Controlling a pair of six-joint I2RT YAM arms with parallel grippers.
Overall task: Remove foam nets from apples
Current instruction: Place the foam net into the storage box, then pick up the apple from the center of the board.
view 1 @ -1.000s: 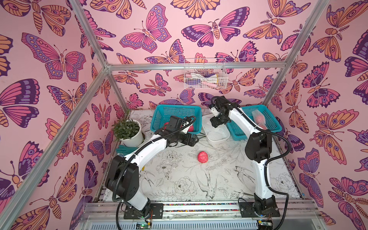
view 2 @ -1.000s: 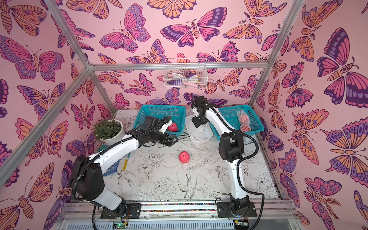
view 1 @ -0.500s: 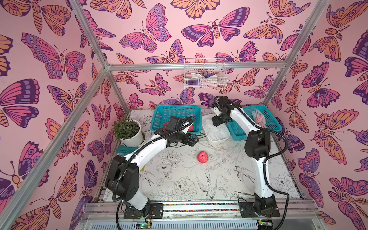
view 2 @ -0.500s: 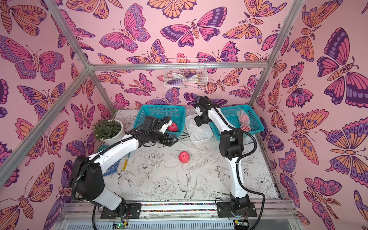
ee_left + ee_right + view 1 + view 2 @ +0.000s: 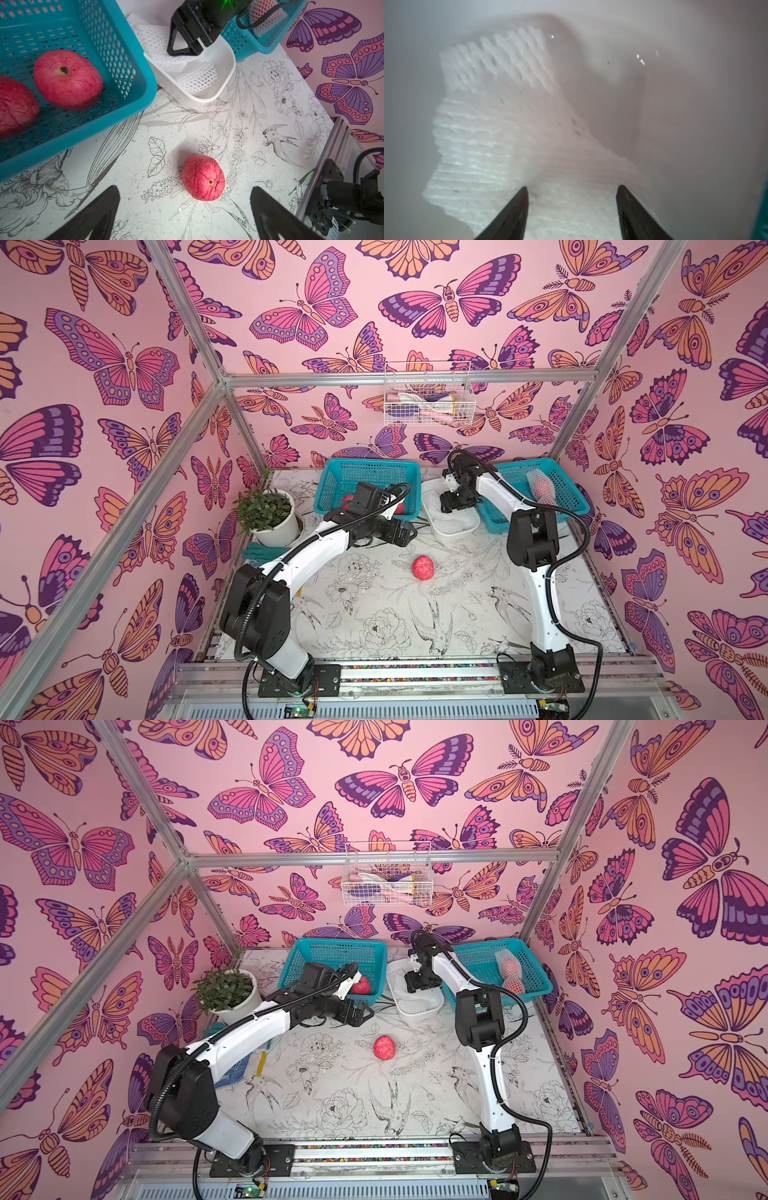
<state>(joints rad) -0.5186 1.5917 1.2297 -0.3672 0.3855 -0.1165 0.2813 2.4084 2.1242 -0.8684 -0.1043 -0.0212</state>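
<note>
Currently the left tool [image 5: 183,188] hangs over the counter [image 5: 374,626] with its jaws spread as wide as they go and nothing between them. Just on the near side of it, a bare red apple [image 5: 203,177] lies on the middle of the counter, apart from both baskets and free of any net. The left teal basket [image 5: 133,68], at the far side of the counter, holds three more bare apples [image 5: 68,80]. Between that basket and the right teal basket [image 5: 519,463] sits a white tray [image 5: 195,99], and flattened foam nets [image 5: 197,76] lie heaped in it. The right tool [image 5: 572,187] reaches down into this tray. Its jaws stand partly parted, with a foam net spread uncrushed beneath and between the fingertips. Whether the fingertips touch that net cannot be told from the blurred right wrist view. In the right basket, a top view shows two netted apples [image 5: 508,966], pale pink under white mesh, one just beside the other. A potted plant [image 5: 270,516] stands at the counter's far left corner.
</note>
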